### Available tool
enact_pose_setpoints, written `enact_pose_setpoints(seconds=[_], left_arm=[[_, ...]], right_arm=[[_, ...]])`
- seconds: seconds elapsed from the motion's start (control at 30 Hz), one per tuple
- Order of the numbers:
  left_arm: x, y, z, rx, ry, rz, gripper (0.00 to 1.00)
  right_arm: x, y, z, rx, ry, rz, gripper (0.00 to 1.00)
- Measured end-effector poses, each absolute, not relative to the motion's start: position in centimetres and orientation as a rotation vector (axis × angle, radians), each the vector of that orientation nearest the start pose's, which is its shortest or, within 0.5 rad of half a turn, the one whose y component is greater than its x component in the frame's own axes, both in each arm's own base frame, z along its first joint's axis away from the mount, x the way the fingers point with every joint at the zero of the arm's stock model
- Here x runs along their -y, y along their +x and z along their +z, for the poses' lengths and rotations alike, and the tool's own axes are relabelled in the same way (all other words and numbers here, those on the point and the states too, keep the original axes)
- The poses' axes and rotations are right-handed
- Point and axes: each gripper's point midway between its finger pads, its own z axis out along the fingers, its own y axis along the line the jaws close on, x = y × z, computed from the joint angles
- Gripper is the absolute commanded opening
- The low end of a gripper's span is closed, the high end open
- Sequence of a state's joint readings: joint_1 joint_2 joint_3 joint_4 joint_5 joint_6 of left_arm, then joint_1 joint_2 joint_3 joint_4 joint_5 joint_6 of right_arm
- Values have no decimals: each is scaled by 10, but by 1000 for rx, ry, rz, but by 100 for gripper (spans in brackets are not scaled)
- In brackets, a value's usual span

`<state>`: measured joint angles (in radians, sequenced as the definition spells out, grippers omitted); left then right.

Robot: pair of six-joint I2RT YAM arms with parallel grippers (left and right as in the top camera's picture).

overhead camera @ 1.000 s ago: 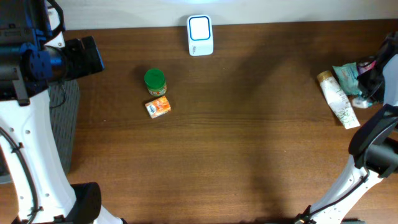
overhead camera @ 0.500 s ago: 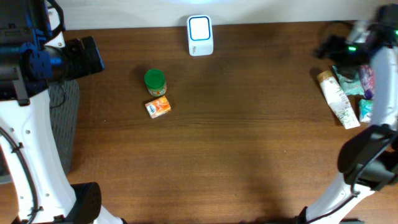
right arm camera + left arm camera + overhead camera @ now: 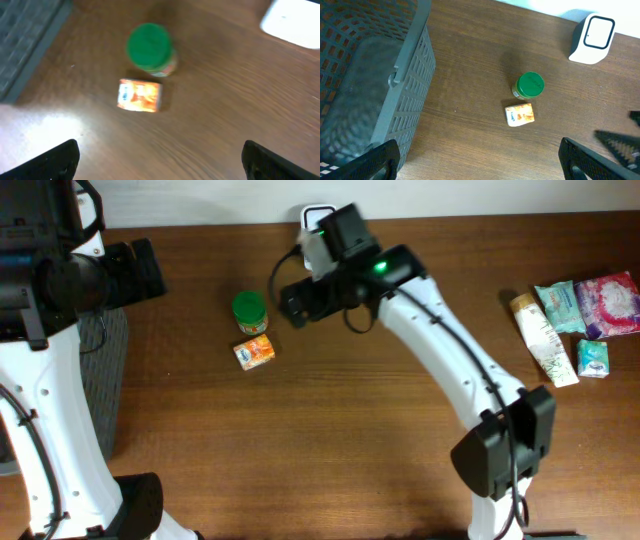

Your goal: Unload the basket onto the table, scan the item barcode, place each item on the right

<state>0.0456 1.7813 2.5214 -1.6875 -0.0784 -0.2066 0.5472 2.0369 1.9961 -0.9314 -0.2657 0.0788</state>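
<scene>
No lettering, brand or number could be read anywhere. The white scanner (image 3: 592, 39) showed only a dark-outlined window on its face, with no legible mark. The orange carton (image 3: 520, 114), on the tabletop in front of the scanner and to its left, carried coloured print too small and blurred to make out. The pale tube (image 3: 540, 338) and the teal (image 3: 560, 306), pink (image 3: 612, 290) and blue (image 3: 593, 358) packets, far right of the scanner, bore printed wrappers equally unreadable.

We saw open tabletop (image 3: 330, 430) around the orange carton (image 3: 254, 352) | green-lidded jar (image 3: 249, 309) stood just behind it | basket (image 3: 410, 95) well left
</scene>
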Motion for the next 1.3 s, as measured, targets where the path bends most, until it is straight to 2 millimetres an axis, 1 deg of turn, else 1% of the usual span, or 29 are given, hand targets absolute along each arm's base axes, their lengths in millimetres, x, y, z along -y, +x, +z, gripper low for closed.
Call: enact_pose_setpoints(seconds=[0.03, 0.07, 0.13, 0.17, 0.2, 0.3, 0.37, 0.43, 0.47, 0.53, 0.67, 0.7, 0.73, 0.77, 0.8, 0.93, 0.97, 1.03, 1.1, 1.13, 1.17, 1.2, 1.23, 1.27, 1.3], left_arm=[[-30, 358, 382, -2490, -347, 33, 99], [-30, 358, 382, -2490, -347, 33, 99], [-30, 358, 382, -2490, -347, 33, 99], [-30, 358, 382, -2490, -347, 33, 99], [-30, 358, 382, -2490, -348, 33, 99], [-30, 358, 382, -2490, -347, 33, 99], [-30, 358, 382, -2490, -347, 33, 99], [-30, 358, 382, -2490, -347, 33, 99], [-30, 358, 382, -2490, -347, 33, 99], [-30, 358, 382, -2490, -347, 33, 99], [-30, 358, 382, -2490, -347, 33, 99], [-30, 358, 382, -2490, -348, 33, 99], [-30, 358, 382, -2490, -347, 33, 99], [-30, 358, 382, -2490, -347, 33, 99], [-30, 358, 382, -2490, -347, 33, 99], [-30, 358, 382, -2490, -347, 33, 99], [-30, 358, 382, -2490, -347, 33, 99], [-30, 358, 382, -2490, -347, 33, 99], [-30, 358, 382, -2490, -348, 33, 99], [-30, 358, 382, -2490, -347, 33, 99], [-30, 358, 382, -2490, -347, 33, 99], [-30, 358, 382, -2489, -347, 33, 99], [-30, 358, 382, -2489, -347, 34, 99], [-30, 358, 382, -2491, -348, 33, 99], [-30, 358, 382, -2489, -347, 33, 99]], right_arm=[[-322, 415, 194, -2505, -737, 585, 65], [-337, 406, 176, -2530, -786, 586, 63], [-346, 403, 149, -2578, -814, 574, 63], [-350, 402, 129, -2617, -827, 565, 56], [-351, 402, 117, -2637, -832, 559, 50], [-356, 408, 88, -2671, -817, 553, 41], [-361, 415, 69, -2697, -742, 566, 37], [-370, 429, 58, -2698, -605, 609, 36], [-372, 432, 55, -2701, -567, 620, 36], [-378, 439, 51, -2686, -525, 641, 35], [-378, 439, 38, -2712, -492, 641, 35], [-377, 438, 29, -2730, -491, 634, 31], [-377, 438, 25, -2736, -490, 631, 17], [-376, 436, 15, -2755, -487, 624, 10], [-376, 435, 14, -2761, -482, 628, 4], [-376, 433, 14, -2773, -477, 630, 4], [-373, 429, 13, -2797, -475, 622, 4], [-359, 416, 12, -2884, -461, 589, 4], [-335, 404, 13, -2989, -412, 539, 4], [-312, 399, 14, -3065, -351, 496, 4], [-290, 400, 16, -3106, -284, 467, 4], [-268, 397, 20, -3161, -223, 426, 6], [-249, 394, 26, -3200, -168, 394, 39], [-230, 390, 41, -3228, -107, 360, 65], [-223, 388, 51, -3229, -97, 352, 65]])
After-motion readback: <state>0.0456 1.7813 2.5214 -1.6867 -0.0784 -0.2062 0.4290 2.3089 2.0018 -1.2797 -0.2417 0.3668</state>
